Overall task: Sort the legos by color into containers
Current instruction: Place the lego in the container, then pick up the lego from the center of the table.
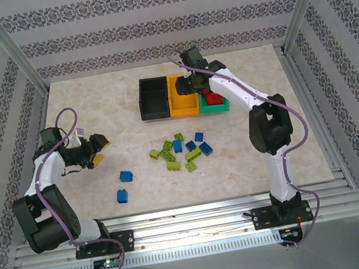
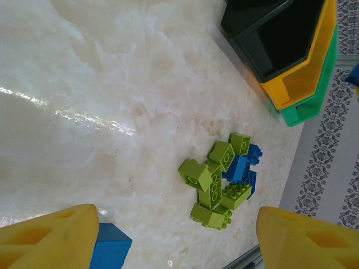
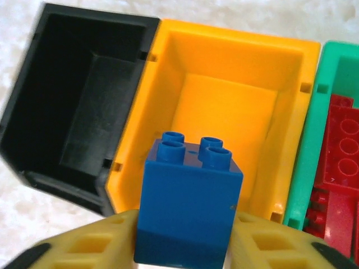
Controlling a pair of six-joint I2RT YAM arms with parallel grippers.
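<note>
On my left, the left gripper point(image 1: 96, 149) hangs low over the marble table point(image 1: 79, 102), its yellow fingers point(image 2: 50, 238) spread wide with nothing between them. Just right of it a stray blue brick point(image 1: 126, 176) and a second stray brick point(image 1: 122, 196), also blue, lie on the table. Mid-table sits the pile of legos point(image 1: 182, 151), lime green and blue, bunched close. Behind it the bins touch in a row: black bin point(image 1: 153, 97), orange-yellow bin point(image 1: 183, 103), then green bin point(image 1: 216, 107) with red bricks point(image 3: 339, 162) inside. The right gripper point(image 3: 185, 246) is closed on a held blue brick point(image 3: 188, 190), studs up, poised over the orange-yellow bin.
</note>
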